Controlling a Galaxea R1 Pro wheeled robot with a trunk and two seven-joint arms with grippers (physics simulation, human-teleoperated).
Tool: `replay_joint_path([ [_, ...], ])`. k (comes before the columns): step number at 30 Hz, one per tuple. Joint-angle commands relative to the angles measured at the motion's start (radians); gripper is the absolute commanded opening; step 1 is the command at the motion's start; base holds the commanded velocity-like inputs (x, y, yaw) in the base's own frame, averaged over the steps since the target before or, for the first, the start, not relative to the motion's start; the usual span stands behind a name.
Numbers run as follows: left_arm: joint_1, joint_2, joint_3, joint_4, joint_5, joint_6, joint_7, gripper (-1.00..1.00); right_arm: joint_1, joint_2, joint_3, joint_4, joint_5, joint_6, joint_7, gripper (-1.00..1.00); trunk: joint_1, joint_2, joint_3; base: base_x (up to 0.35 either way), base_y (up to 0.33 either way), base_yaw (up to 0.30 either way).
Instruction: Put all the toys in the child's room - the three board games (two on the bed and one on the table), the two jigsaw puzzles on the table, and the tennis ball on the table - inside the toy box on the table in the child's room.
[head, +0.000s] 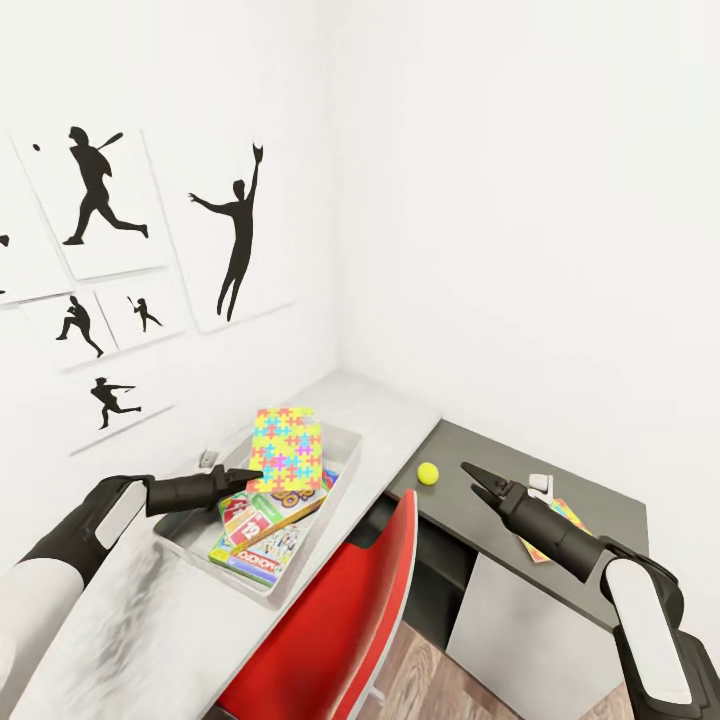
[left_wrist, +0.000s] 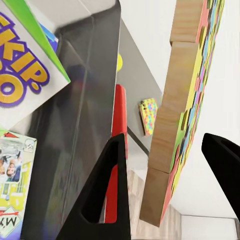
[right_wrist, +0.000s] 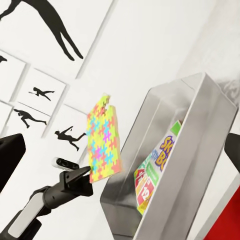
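Three board games (head: 262, 535) lie in toy box (head: 345, 450). Left gripper (head: 257, 473) fingers apart, jigsaw puzzle (head: 287, 449) between them, still held. Right gripper (head: 477, 480) open, empty. Tennis ball (head: 428, 473), second puzzle (head: 562, 518) remain.

I count 2 jigsaw puzzles (head: 288, 449) (head: 566, 515), 3 board games (head: 262, 531) stacked in 1 toy box (head: 190, 532), 1 tennis ball (head: 428, 473), 1 red chair (head: 340, 620), 6 silhouette pictures (head: 236, 228) on the wall, and 2 grippers (head: 254, 474) (head: 474, 480).
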Motion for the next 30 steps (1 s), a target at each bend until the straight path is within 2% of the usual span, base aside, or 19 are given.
replay_joint_path([
  [1, -0.001, 0.002, -0.004, 0.002, 0.001, 0.004, 0.010, -1.00, -0.001, 0.000, 0.000, 0.000, 0.004, 0.005, 0.005, 1.00, 0.001, -0.002, -0.002, 0.000, 0.000, 0.000],
  [2, -0.001, 0.002, -0.004, 0.003, -0.003, 0.004, 0.020, -1.00, -0.001, 0.000, 0.001, 0.000, 0.005, 0.005, 0.005, 1.00, 0.001, -0.002, -0.002, 0.000, 0.000, 0.000],
  [4, -0.001, 0.005, -0.001, 0.005, -0.025, 0.004, 0.080, -1.00, -0.001, 0.000, 0.003, 0.000, 0.008, 0.004, 0.005, 1.00, 0.001, -0.002, -0.002, 0.000, 0.000, 0.000],
  [8, -0.001, 0.006, 0.003, 0.007, -0.044, 0.003, 0.184, -1.00, -0.001, 0.000, 0.005, 0.001, 0.013, 0.004, 0.005, 1.00, 0.001, -0.002, -0.002, 0.000, 0.000, 0.000],
  [11, -0.001, 0.006, 0.003, 0.008, -0.049, 0.003, 0.217, -1.00, -0.001, 0.000, 0.005, 0.001, 0.014, 0.004, 0.006, 1.00, 0.001, -0.002, -0.002, 0.000, 0.000, 0.000],
  [14, -0.001, 0.009, 0.002, 0.008, -0.053, 0.001, 0.233, -1.00, -0.001, 0.000, 0.005, 0.001, 0.014, 0.004, 0.006, 1.00, 0.001, -0.002, -0.002, 0.000, 0.000, 0.000],
  [20, -0.001, 0.011, 0.001, 0.012, -0.074, -0.049, 0.238, -1.00, 0.000, -0.001, 0.005, 0.001, 0.014, 0.004, 0.007, 1.00, 0.001, -0.002, -0.002, 0.000, 0.000, 0.000],
  [27, -0.001, 0.012, 0.000, 0.013, -0.086, -0.058, 0.242, -1.00, -0.001, -0.001, 0.005, 0.001, 0.014, 0.004, 0.007, 1.00, 0.001, -0.002, -0.002, 0.000, 0.000, 0.000],
  [30, -0.001, 0.012, 0.000, 0.013, -0.087, -0.059, 0.266, -1.00, -0.001, -0.001, 0.005, 0.001, 0.014, 0.004, 0.007, 1.00, 0.001, -0.002, -0.002, 0.000, 0.000, 0.000],
])
